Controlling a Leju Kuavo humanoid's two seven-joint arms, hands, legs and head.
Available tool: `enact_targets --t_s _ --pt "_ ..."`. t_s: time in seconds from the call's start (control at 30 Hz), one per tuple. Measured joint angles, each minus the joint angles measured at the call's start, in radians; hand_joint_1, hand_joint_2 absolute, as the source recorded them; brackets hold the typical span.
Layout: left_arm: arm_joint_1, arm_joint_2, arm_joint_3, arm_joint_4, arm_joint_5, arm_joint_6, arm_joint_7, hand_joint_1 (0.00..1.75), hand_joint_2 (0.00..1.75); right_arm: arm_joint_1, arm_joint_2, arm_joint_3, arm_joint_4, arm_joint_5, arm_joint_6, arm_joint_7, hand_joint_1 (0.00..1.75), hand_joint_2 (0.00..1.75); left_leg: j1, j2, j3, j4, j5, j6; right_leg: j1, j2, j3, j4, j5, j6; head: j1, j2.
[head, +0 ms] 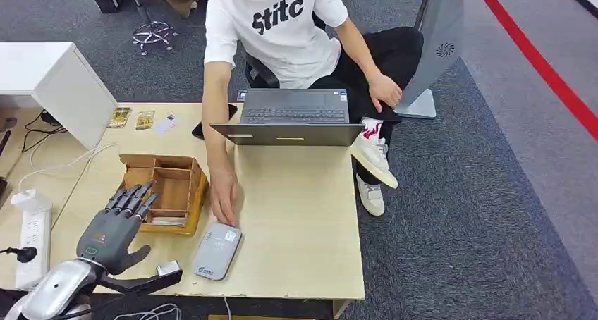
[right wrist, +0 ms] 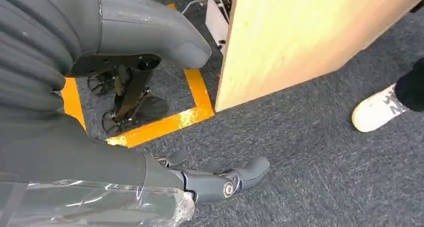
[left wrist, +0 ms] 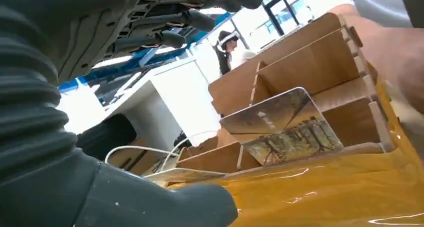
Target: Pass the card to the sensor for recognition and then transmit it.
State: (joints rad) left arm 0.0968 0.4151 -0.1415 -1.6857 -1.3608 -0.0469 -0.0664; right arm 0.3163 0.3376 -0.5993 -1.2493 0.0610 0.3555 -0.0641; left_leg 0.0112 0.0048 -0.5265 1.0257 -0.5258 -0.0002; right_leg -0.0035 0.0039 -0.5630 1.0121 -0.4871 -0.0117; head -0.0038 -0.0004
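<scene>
Grey carpet surrounds a pale wooden table (head: pixel 303 214) at the centre of the head view, with a red line running down the upper right. A person (head: pixel 275 24) in a white shirt sits behind an open laptop (head: pixel 289 119), one hand (head: pixel 223 193) reaching down to the grey sensor (head: pixel 216 249) near the lower edge. Left of that hand sits a wooden box (head: pixel 166 192) with compartments; in the left wrist view a card (left wrist: pixel 285 124) leans tilted inside it, above a yellow surface. Three more cards (head: pixel 144 118) lie at the table's upper left. The left hand (head: pixel 116 225) hovers at lower left beside the box, fingers spread, grasping nothing. The right hand (right wrist: pixel 215 179) hangs over the carpet beside the table edge, fingers loosely extended and empty.
</scene>
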Motion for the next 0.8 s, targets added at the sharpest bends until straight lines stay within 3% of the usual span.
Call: enact_targets --t_s 0.8 --pt "-0.060 -0.120 0.001 0.079 -0.066 -0.053 0.026 0.00 1.75 -0.020 0.000 0.019 0.010 0.014 -0.010 0.005 0.00 1.75 0.000 0.000 0.000 0.000 0.000 0.000 0.000 0.000 0.000 0.000 0.000 0.000 0.000 0.000"
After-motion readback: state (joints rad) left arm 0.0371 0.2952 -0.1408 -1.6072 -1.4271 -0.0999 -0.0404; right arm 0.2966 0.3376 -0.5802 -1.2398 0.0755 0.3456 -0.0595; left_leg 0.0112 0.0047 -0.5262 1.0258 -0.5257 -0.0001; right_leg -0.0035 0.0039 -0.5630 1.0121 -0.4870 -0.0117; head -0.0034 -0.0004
